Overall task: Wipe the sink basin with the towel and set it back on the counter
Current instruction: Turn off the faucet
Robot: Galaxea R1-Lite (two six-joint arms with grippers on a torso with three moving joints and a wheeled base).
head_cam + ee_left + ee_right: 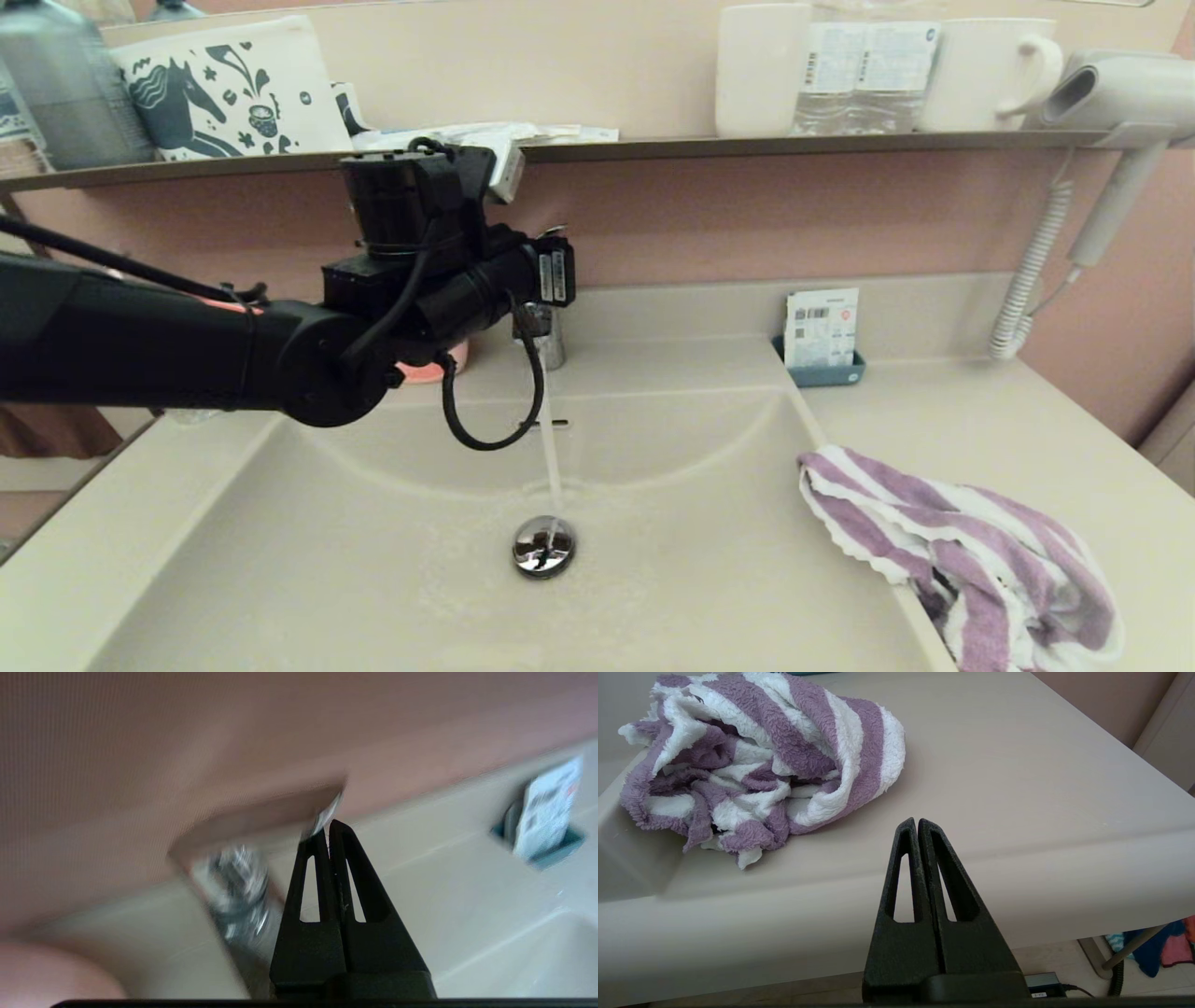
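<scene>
The cream sink basin [373,560] has a chrome drain plug [543,546] and a slot overflow hole [551,424]. A thin stream of water [553,457] runs from the chrome faucet [551,341] down to the plug. The purple and white striped towel [962,551] lies bunched on the counter [980,429] right of the basin, one edge over the rim. My left arm reaches across to the faucet. My left gripper [328,828] is shut, its tips against the faucet's lever. My right gripper [917,822] is shut and empty, low at the counter's front edge, short of the towel [761,765].
A dark shelf [840,142] above the faucet carries mugs, water bottles and a printed pouch. A hair dryer [1120,103] with a coiled cord hangs at the right wall. A small blue tray with a card [822,341] stands at the counter's back. A pink object [429,369] sits behind my left arm.
</scene>
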